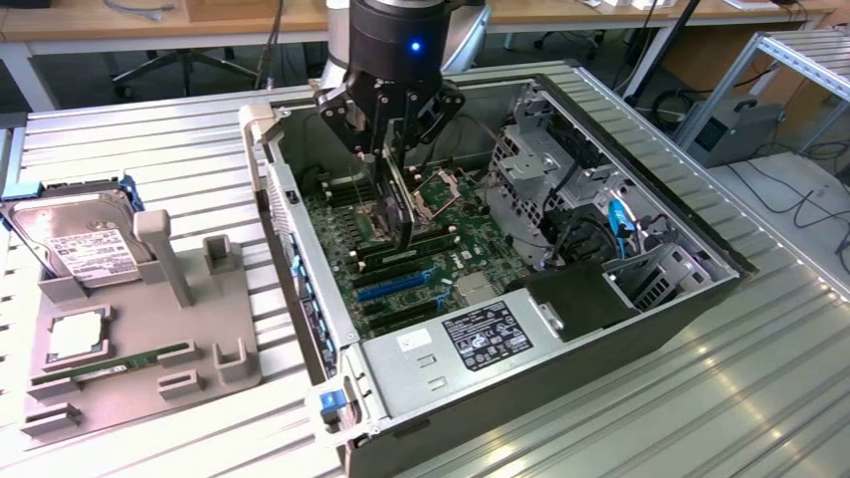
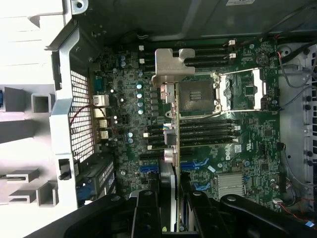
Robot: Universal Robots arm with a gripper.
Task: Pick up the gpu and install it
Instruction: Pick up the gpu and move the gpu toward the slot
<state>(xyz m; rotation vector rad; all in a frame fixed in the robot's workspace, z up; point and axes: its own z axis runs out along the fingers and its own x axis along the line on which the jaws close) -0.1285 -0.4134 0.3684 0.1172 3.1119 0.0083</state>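
My gripper (image 1: 394, 134) hangs over the open computer case (image 1: 691, 299) and is shut on the gpu (image 1: 397, 204). The card is held upright, edge-on, and reaches down toward the green motherboard (image 1: 459, 234). In the wrist view the gpu (image 2: 168, 67) shows as a thin edge with its silvery metal bracket at the far end, running over the black memory slots and beside the open CPU socket (image 2: 198, 94). The black fingers (image 2: 146, 213) clamp it from both sides, with the gripper (image 2: 171, 203) over the blue expansion slots (image 2: 148, 168). Whether the card's lower edge touches the board I cannot tell.
At the exterior view's left, a grey fixture (image 1: 186, 299) holds a silver hard drive (image 1: 80, 244), a processor (image 1: 78, 334) and a narrow green memory stick (image 1: 113, 363). Inside the case are a drive cage (image 1: 544, 164), cables and a labelled power supply (image 1: 485, 334).
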